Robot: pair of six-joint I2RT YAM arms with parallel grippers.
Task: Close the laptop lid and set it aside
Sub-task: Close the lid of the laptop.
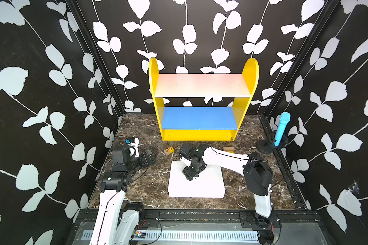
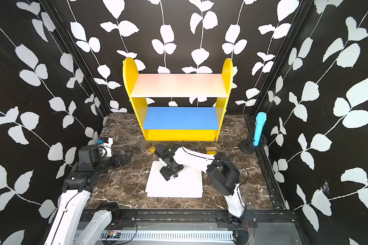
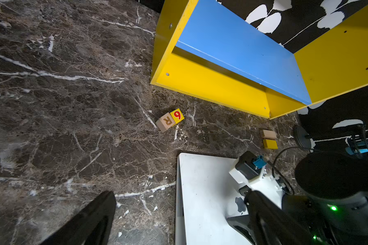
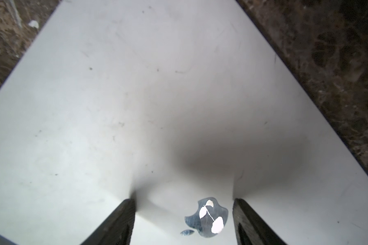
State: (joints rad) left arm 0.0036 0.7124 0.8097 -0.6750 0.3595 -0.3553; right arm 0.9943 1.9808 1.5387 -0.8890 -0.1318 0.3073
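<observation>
The laptop (image 1: 197,186) lies flat mid-tabletop (image 1: 149,186), the laptop lid (image 4: 157,95) nearly shut. The right tool (image 4: 183,201), the nearer one, stands directly over it, jaws spread wide astride the apple logo (image 4: 206,216), tips seemingly touching the lid, gripping nothing. The left tool (image 1: 150,157) hangs wide and empty, well apart.

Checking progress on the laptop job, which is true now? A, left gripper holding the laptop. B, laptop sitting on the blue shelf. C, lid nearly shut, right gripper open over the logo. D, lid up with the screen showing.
C: the laptop lies flat and nearly shut on the table, and the right gripper stands open astride the apple logo.
</observation>
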